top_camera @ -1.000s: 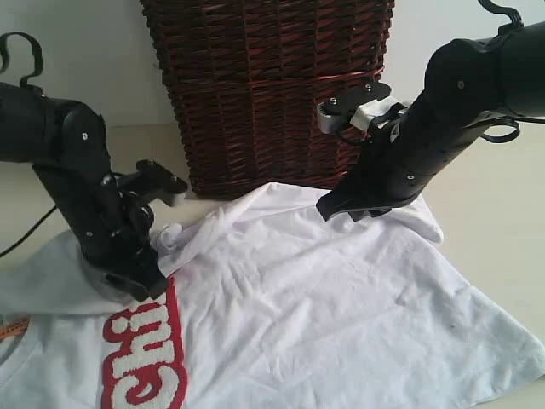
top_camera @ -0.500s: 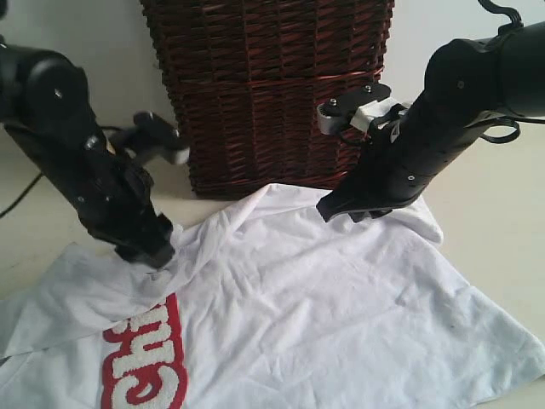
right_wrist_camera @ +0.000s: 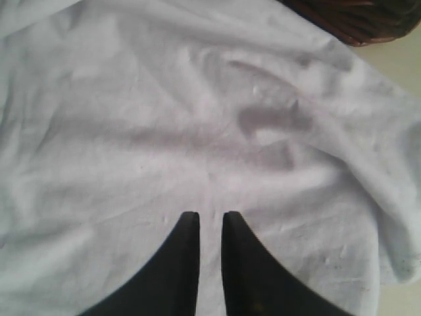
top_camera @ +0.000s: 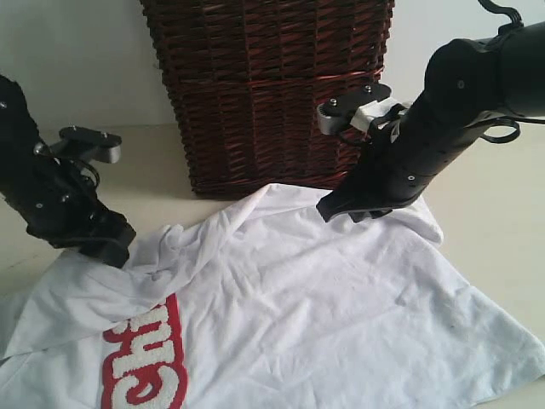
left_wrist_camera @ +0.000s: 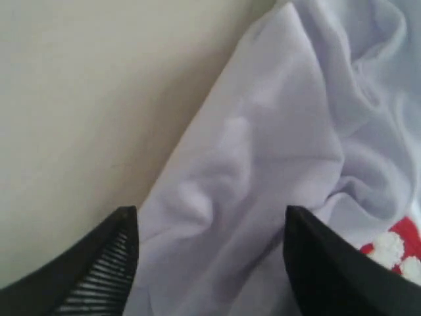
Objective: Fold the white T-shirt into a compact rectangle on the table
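Two grippers over white T-shirt [top_camera: 324, 307], rumpled on table [top_camera: 494, 204], lower frame. Left gripper [top_camera: 109, 249], middle left: jaws wide, empty, likely ready for bunched edge. Right gripper [top_camera: 351, 209], upper right: nearly closed, empty.

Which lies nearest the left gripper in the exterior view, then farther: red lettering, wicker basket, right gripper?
From the left gripper:
1. red lettering, on the shirt in front
2. wicker basket, at the back
3. right gripper, across the shirt

white T-shirt [top_camera: 341, 290] rumpled, spread on beige table [top_camera: 511, 256]
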{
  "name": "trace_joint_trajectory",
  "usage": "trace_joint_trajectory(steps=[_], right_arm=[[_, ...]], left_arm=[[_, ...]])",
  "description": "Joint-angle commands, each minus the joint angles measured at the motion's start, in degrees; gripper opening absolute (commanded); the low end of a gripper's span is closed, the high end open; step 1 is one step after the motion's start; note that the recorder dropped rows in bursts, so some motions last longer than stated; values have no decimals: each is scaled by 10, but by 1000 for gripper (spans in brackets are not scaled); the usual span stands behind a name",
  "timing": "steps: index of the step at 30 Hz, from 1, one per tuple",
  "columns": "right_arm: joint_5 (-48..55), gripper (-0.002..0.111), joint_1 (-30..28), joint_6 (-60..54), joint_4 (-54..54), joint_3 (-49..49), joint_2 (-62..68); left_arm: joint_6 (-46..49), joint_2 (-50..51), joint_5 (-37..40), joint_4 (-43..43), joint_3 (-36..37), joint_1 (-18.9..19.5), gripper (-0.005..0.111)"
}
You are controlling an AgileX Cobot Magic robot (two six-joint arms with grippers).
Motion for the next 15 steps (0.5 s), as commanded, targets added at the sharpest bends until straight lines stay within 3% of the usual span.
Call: trace_joint_trajectory(steps=[1, 3, 8, 15], right_arm=[[1, 15, -3, -4, 0, 2, -2], [1, 15, -3, -4, 0, 2, -2], [0, 15, -3, -4, 0, 2, -2], [0, 15, -3, -4, 0, 2, -2]], left_arm=[[7, 46, 2, -19, 2, 1, 59], [7, 48, 3, -13, 2, 1, 49], [18, 32, 37, -34, 2, 1, 2], [57, -10, 107, -79, 2, 1, 0]])
